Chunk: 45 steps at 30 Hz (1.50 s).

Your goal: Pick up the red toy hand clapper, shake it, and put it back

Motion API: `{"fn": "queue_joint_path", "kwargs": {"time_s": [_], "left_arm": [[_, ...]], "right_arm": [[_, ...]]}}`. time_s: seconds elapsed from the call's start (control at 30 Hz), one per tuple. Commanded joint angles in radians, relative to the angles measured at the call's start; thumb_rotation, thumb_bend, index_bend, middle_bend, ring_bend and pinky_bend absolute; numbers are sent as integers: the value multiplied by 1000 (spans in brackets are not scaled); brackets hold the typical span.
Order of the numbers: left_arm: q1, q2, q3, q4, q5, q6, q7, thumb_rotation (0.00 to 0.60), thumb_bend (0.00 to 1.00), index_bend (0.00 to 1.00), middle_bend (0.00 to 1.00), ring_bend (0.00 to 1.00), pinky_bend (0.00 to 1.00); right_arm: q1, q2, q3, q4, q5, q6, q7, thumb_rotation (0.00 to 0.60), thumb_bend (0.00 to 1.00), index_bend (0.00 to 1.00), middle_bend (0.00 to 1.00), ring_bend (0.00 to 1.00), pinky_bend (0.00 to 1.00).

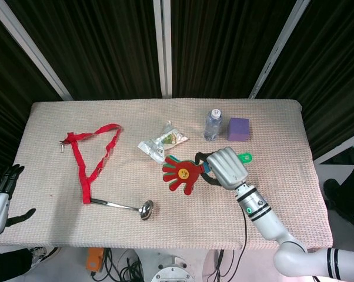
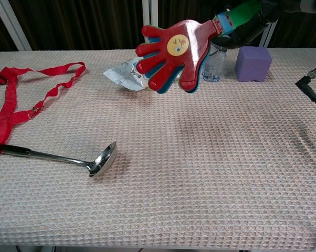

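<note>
The red toy hand clapper (image 1: pixel 181 171) (image 2: pixel 176 52) has a yellow face sticker, blue and green layers behind the red one, and a green handle. My right hand (image 1: pixel 227 166) grips the handle and holds the clapper in the air above the table's middle, its fingers pointing left. In the chest view only dark fingers (image 2: pixel 250 29) of that hand show at the top edge around the green handle. My left hand (image 1: pixel 2 187) hangs at the table's left edge, fingers apart, holding nothing.
A red strap (image 1: pixel 92 155) (image 2: pixel 21 105) and a metal ladle (image 1: pixel 127 206) (image 2: pixel 69 156) lie on the left. A plastic packet (image 1: pixel 162 141) (image 2: pixel 124 75), a small water bottle (image 1: pixel 212 124) (image 2: pixel 214 62) and a purple cube (image 1: pixel 238 129) (image 2: pixel 253 63) sit at the back of the cloth-covered table (image 1: pixel 283 194).
</note>
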<state>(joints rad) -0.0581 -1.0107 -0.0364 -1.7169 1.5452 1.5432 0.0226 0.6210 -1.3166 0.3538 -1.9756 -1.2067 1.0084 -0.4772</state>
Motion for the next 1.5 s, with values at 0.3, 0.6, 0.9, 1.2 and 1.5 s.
{"fn": "queue_joint_path", "kwargs": {"time_s": [0.3, 0.6, 0.9, 1.2, 1.5], "left_arm": [[1, -2, -1, 10, -4, -1, -19, 600, 60, 74, 36, 0, 12], [-2, -4, -3, 16, -3, -1, -27, 600, 60, 74, 36, 0, 12], [-4, -12, -2, 23, -5, -7, -35, 600, 60, 74, 36, 0, 12], [0, -14, 0, 33, -7, -5, -49, 600, 60, 74, 36, 0, 11], [0, -12, -1, 31, -6, -1, -46, 600, 60, 74, 36, 0, 11]], "right_arm": [[-166, 44, 256, 59, -113, -207, 1892, 600, 444, 1000, 731, 744, 900], [-158, 14, 163, 379, -395, -57, 2558, 600, 456, 1000, 728, 744, 908], [-69, -19, 45, 475, -400, -86, 1948, 600, 448, 1000, 728, 745, 941], [-28, -61, -17, 476, -355, -83, 691, 600, 454, 1000, 728, 745, 957], [-4, -24, -10, 293, -13, -79, -198, 600, 427, 991, 725, 746, 957]]}}
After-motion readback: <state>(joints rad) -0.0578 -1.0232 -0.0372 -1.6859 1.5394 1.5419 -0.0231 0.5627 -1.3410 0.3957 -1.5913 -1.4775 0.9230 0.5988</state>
